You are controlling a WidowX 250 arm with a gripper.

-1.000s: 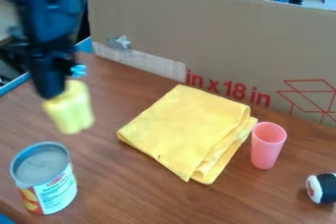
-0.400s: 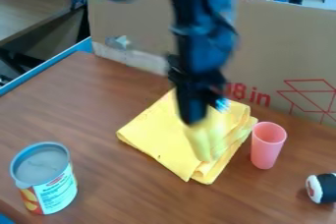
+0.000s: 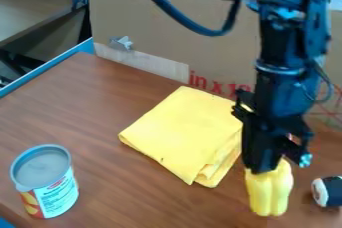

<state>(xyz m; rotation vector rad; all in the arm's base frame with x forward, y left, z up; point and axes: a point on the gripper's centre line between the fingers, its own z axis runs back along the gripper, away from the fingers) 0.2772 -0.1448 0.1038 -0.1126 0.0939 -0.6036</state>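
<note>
While the brown wood-grain table (image 3: 100, 122) lies under all, a flat cardboard wall (image 3: 167, 32) stands at its far edge. The black arm hangs at right, and the gripper (image 3: 264, 167) is closed on the upper end of a yellow lobed piece (image 3: 270, 192). The folded yellow cloth (image 3: 190, 132), soft and creased, lies left of them; the round metal can (image 3: 53, 192) is at near left. The piece looks smooth, with long rounded ridges, so it could slip or turn if the grip is weak. A sideways swing could push the small black-and-white roll (image 3: 330, 192), just beside it at right, and make it roll.
</note>
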